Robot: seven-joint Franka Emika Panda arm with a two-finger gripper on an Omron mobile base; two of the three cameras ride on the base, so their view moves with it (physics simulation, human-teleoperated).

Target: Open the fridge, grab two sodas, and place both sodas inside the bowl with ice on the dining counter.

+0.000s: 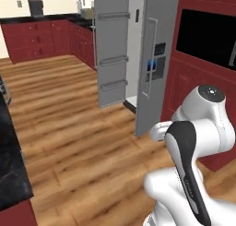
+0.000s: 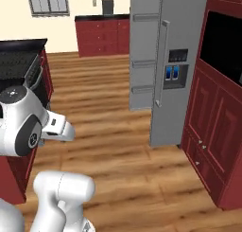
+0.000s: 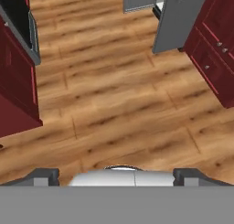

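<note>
Well ahead of the wide-spread, empty gripper [image 3: 116, 175], the fridge [image 3: 176, 17] stands with both doors open.

Fridge [image 1: 156, 59]: tall, grey, side-by-side, upright between dark red cabinets. Left door swung wide open, three pale door bins on its inner face, all look empty. Right door, with the dispenser panel and long bar handle, stands ajar. Counter [image 1: 11, 156]: glossy black marbled top, dark red base, across the wood floor from the fridge.

Wood floor [image 3: 119, 99] before fridge [image 3: 176, 22]
</note>
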